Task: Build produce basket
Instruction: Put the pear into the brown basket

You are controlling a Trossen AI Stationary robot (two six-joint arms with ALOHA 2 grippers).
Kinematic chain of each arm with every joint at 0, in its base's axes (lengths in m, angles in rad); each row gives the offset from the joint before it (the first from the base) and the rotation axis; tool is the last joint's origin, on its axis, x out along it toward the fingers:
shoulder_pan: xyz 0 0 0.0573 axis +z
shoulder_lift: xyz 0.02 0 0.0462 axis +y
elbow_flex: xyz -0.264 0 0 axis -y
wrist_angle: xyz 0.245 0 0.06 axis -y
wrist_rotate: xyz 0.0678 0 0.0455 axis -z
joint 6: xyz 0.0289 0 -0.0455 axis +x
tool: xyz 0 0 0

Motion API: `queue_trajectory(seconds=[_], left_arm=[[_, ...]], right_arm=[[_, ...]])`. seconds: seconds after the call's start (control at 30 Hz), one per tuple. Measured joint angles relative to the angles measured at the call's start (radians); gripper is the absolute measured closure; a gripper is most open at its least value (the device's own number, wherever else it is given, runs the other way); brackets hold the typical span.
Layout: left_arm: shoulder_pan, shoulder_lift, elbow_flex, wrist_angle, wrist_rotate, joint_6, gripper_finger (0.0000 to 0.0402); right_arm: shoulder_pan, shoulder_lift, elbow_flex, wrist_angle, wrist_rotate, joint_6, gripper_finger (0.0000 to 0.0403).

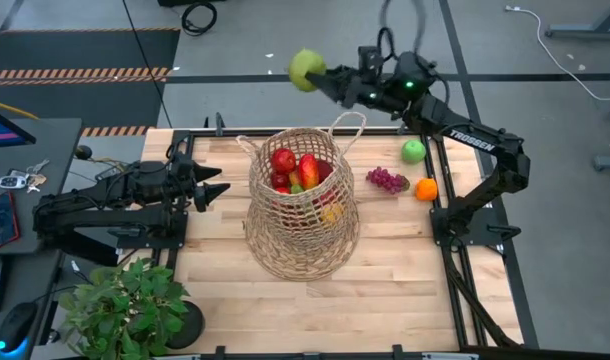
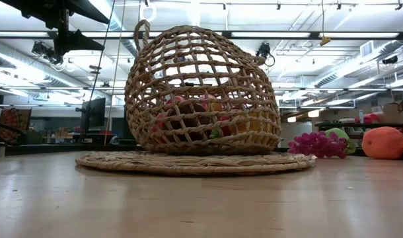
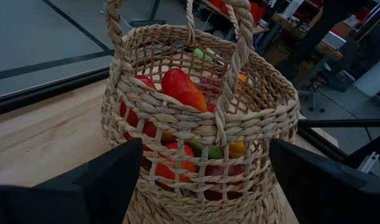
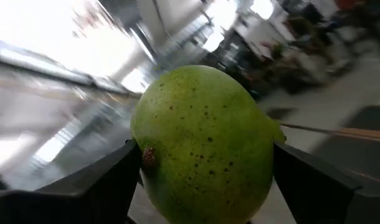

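The right gripper (image 1: 313,73), its fingers clamped on a green mango (image 1: 305,69), holds it high beyond the counter's (image 1: 405,290) far edge, seemingly for carrying to the basket (image 1: 303,215) mid-counter, while the left gripper (image 1: 217,186) waits spread just left of it.

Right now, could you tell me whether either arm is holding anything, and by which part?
The right tool clamps a speckled green mango across its wide middle. The left tool is open and holds nothing.
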Motion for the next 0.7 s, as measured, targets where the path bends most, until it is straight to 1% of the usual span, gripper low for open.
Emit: queue_trajectory(seconds=[0.07, 0.13, 0.2, 0.4, 0.7], left_arm=[[0.000, 0.000, 0.000, 0.000, 0.000, 0.000, 0.0044], [0.000, 0.000, 0.000, 0.000, 0.000, 0.000, 0.0044], [0.000, 0.000, 0.000, 0.000, 0.000, 0.000, 0.0044], [0.000, 0.000, 0.000, 0.001, 0.000, 0.000, 0.0044], [0.000, 0.000, 0.000, 0.000, 0.000, 0.000, 0.0044]], right_arm=[[0.000, 0.004, 0.000, -0.094, 0.038, -0.063, 0.0055], [0.002, 0.018, -0.001, -0.181, 0.093, -0.060, 0.0055], [0.005, 0.028, -0.015, -0.236, 0.111, -0.026, 0.0055], [0.017, 0.070, -0.029, -0.282, 0.045, 0.000, 0.0055], [0.025, 0.121, -0.029, -0.256, 0.035, 0.011, 0.0055]])
